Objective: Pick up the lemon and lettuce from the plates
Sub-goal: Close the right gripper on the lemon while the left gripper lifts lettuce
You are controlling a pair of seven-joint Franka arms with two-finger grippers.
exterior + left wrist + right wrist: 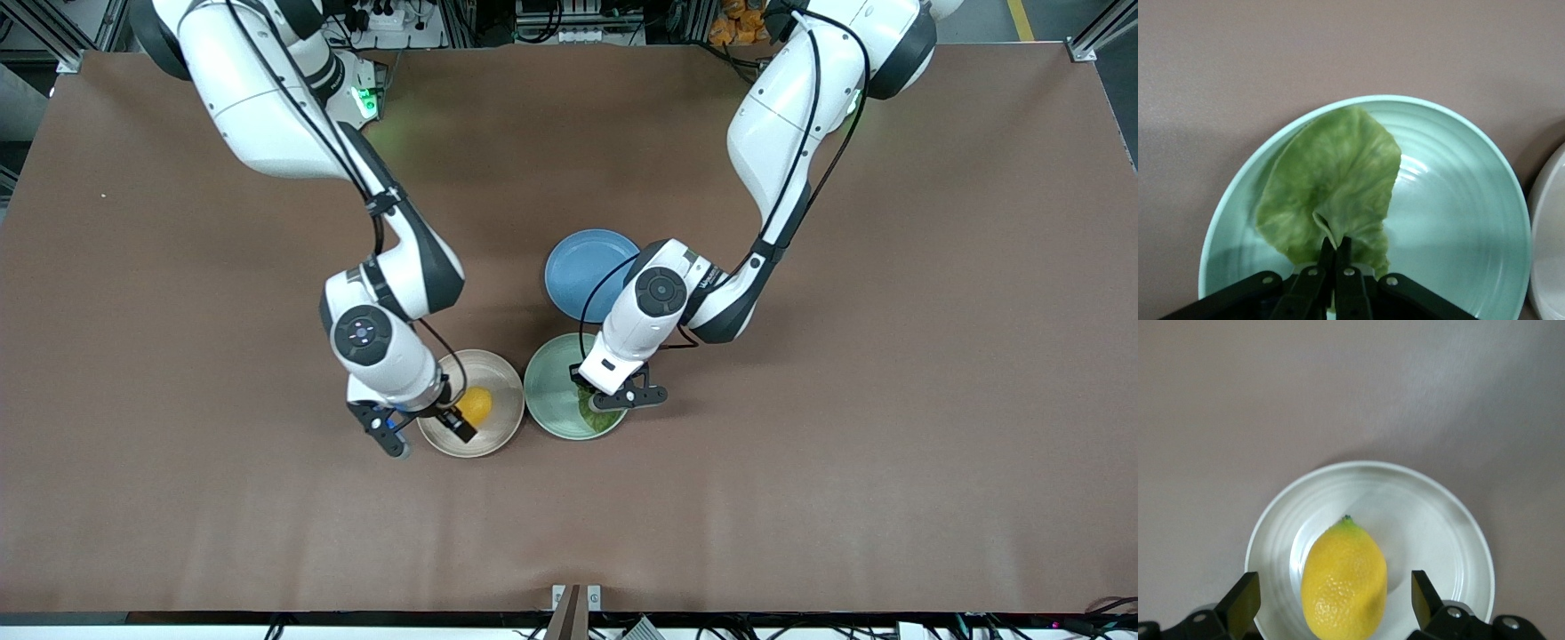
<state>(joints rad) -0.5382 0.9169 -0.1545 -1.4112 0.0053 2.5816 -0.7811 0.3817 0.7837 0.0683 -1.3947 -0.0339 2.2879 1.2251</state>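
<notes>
Brown table [889, 400]; crinkled green lettuce [1331, 187] pinched; yellow lemon [1343, 583] unheld.

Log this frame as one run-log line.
left gripper: shut on lettuce, mint plate | right gripper: open above lemon, beige plate

I am working in a robotics lab, not a kitchen. My two white arms are standing at a table [178, 400] covered in plain brown sheeting, with metal framing [1098, 40] at its corners and power strips and cables [382, 18] running along the edge by my bases.
</notes>
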